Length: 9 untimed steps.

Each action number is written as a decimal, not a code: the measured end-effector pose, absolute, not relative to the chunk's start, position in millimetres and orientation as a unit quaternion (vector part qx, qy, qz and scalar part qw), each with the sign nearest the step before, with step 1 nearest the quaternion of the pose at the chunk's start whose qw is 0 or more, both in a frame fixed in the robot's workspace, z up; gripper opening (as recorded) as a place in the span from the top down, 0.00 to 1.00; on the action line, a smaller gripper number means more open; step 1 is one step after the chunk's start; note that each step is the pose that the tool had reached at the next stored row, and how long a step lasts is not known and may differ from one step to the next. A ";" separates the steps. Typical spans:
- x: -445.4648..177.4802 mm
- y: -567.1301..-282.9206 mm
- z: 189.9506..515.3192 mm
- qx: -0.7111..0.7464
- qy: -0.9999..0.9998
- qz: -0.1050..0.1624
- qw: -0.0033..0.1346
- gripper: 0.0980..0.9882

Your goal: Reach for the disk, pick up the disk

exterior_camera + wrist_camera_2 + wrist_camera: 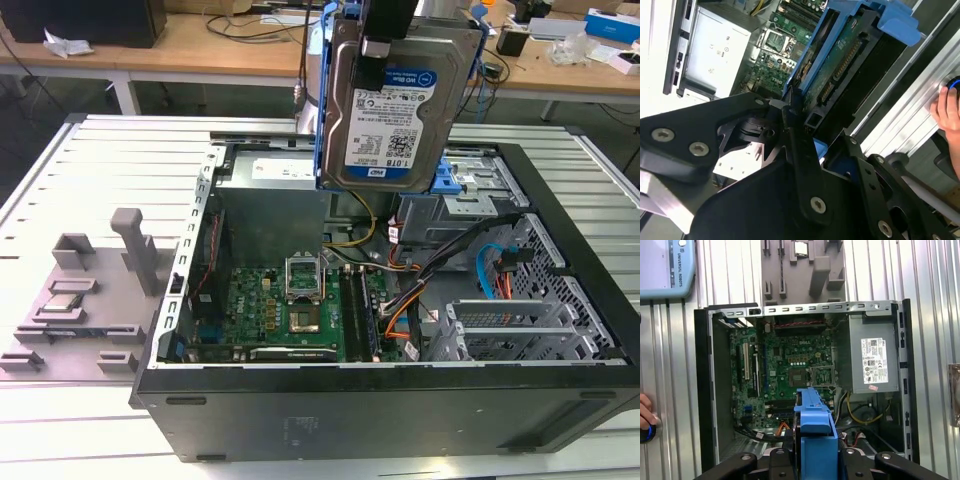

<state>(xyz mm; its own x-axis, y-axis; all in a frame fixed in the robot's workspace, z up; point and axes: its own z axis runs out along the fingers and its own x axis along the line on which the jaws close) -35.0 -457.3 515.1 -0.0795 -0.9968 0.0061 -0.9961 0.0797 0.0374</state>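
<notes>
Your fingers (800, 125) are clamped on the disk (400, 100), which hangs upright below them, clear above the open case (560, 330); keep the grip firm and the lift straight, away from the cables (440, 260)

The disk (400, 105) is hanging upright in the air above the open computer case (400, 400), its labelled silver face turned toward the camera and its blue bracket (325, 120) framing its edges. A dark part of the gripper (378, 45) is overlapping the disk's upper edge. Below, the green motherboard (290, 310) is lying exposed inside the case. A grey fixture (90, 290) is sitting on the ribbed surface (110, 160) toward the exterior view's left.
</notes>
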 end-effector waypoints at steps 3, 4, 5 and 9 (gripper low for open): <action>-35.0 -463.6 515.0 0.678 -0.735 -0.012 0.015 0.70; -35.0 -465.6 515.1 0.678 -0.735 -0.012 0.015 0.70; -35.0 -467.4 515.0 0.678 -0.735 -0.012 0.015 0.70; -35.0 -478.5 515.1 0.678 -0.735 -0.012 0.015 0.70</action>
